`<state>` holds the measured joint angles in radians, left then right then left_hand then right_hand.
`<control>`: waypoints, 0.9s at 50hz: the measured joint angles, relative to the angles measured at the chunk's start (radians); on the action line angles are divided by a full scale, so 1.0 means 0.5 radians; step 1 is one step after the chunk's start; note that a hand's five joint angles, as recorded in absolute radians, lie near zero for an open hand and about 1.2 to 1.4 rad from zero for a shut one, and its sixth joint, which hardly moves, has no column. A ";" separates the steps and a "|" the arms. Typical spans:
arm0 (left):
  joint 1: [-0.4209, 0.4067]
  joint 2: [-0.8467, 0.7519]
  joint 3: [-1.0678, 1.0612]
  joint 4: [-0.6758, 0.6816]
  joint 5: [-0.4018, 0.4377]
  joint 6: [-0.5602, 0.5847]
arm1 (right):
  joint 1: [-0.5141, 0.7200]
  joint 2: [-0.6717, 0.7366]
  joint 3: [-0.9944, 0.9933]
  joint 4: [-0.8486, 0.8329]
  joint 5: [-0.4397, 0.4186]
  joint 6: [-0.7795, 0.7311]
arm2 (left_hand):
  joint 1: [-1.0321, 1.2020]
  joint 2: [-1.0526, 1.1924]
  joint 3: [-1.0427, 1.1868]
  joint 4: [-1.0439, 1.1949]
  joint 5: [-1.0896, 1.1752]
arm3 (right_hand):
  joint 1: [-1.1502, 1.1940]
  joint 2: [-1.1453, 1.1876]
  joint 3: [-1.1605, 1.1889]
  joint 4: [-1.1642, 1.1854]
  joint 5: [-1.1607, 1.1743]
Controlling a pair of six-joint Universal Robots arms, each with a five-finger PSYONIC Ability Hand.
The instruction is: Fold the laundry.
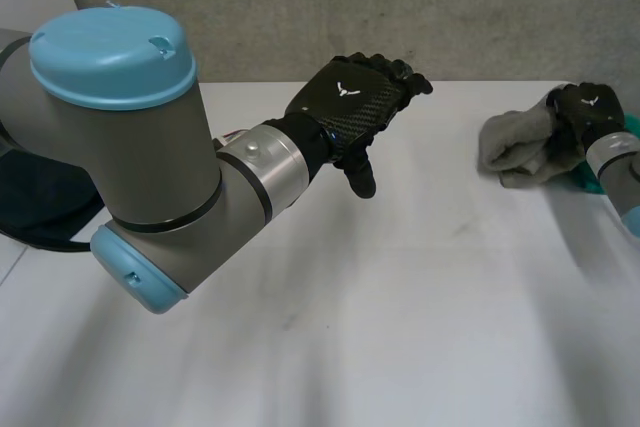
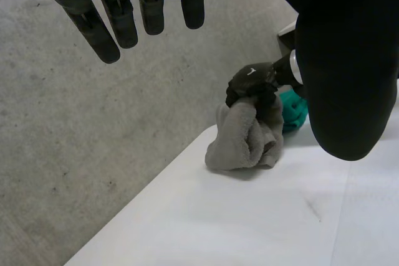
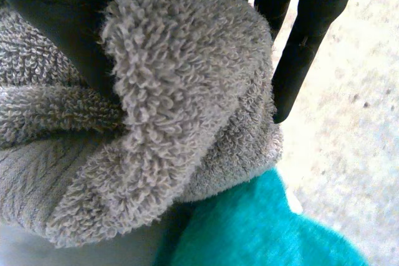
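A bunched grey towel [image 1: 515, 144] lies at the table's far right edge. My right hand [image 1: 583, 119] is curled round its right side, pinching the terry cloth. In the right wrist view the grey towel [image 3: 181, 110] is squeezed between my thumb and fingers [image 3: 299, 54]. From the left wrist, the same grey towel [image 2: 246, 138] hangs bunched under my right hand [image 2: 249, 82]. My left hand [image 1: 352, 107] hovers above the table's middle back, fingers relaxed and straight, holding nothing; its fingers [image 2: 124, 10] show spread.
A teal cloth [image 3: 268, 228] lies under and behind the grey towel, seen too as teal cloth [image 2: 292, 109] beside my right hand. The white table [image 1: 400, 287] meets a grey wall [image 1: 400, 7] at the back.
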<state>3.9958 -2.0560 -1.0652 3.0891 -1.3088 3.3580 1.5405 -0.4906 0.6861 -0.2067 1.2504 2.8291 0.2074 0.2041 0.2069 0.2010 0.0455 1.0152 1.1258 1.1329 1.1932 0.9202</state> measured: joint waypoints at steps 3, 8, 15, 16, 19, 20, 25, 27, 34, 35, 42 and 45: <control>-0.001 0.020 -0.002 0.001 0.004 -0.004 | -0.015 -0.035 -0.011 -0.058 -0.017 0.017 | 0.000 0.000 0.000 0.000 0.000 | 0.000 0.000 0.000 0.000 0.000; 0.002 0.053 -0.007 0.002 0.006 -0.017 | -0.048 -0.101 -0.056 -0.201 0.011 0.137 | 0.000 0.000 0.000 0.000 0.000 | 0.000 0.000 0.000 0.002 0.000; 0.015 0.099 -0.027 0.022 0.012 -0.041 | -0.172 -0.105 -0.241 -0.443 0.109 0.424 | 0.000 0.000 0.000 0.000 0.000 | 0.000 0.000 0.000 0.004 0.019; 0.017 0.102 -0.030 0.027 0.013 -0.044 | -0.218 -0.066 -0.305 -0.445 0.127 0.468 | 0.000 0.000 0.000 0.000 0.000 | 0.000 0.000 0.000 0.005 0.017; 0.018 0.104 -0.038 0.038 0.015 -0.048 | -0.314 0.035 -0.416 -0.395 0.144 0.522 | 0.000 0.000 0.000 0.000 0.000 | 0.000 0.000 0.000 0.005 0.017; 0.018 0.104 -0.040 0.041 0.015 -0.049 | -0.335 0.060 -0.435 -0.378 0.144 0.531 | 0.000 0.000 0.000 0.000 0.000 | 0.000 0.000 0.000 0.005 0.016; 0.012 0.084 -0.048 0.063 0.015 -0.047 | -0.513 0.304 -0.542 -0.202 0.036 0.633 | 0.000 0.000 0.000 0.000 0.000 | 0.000 0.000 0.019 0.008 0.017; 0.010 0.078 -0.048 0.066 0.015 -0.046 | -0.540 0.347 -0.547 -0.175 -0.001 0.654 | 0.000 0.000 0.000 0.000 0.000 | 0.000 0.000 0.030 0.014 0.017; -0.002 0.044 -0.048 0.076 0.016 -0.042 | -0.665 0.531 -0.523 -0.101 -0.164 0.723 | 0.000 0.000 0.000 0.000 0.000 | 0.000 0.000 0.032 0.017 0.062; -0.003 0.042 -0.048 0.076 0.016 -0.043 | -0.674 0.537 -0.520 -0.102 -0.172 0.725 | 0.000 0.000 0.000 0.000 0.000 | 0.000 0.000 0.032 0.017 0.066; -0.006 0.039 -0.047 0.076 0.016 -0.049 | -0.700 0.505 -0.507 -0.113 -0.194 0.747 | 0.000 0.000 0.000 0.000 0.000 | -0.080 -0.212 -0.206 -0.262 -0.089; -0.008 0.040 -0.049 0.075 0.016 -0.049 | -0.698 0.478 -0.498 -0.117 -0.197 0.761 | 0.000 0.000 0.000 0.000 0.000 | -1.010 -1.176 -1.140 -1.190 -1.065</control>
<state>3.9921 -2.0360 -1.0898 3.1266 -1.3008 3.3334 1.1914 -0.2515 0.4368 -0.2650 1.1520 3.2096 0.2073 0.2041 0.2070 0.2010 0.0455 0.5104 0.5378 0.5627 0.5983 0.3877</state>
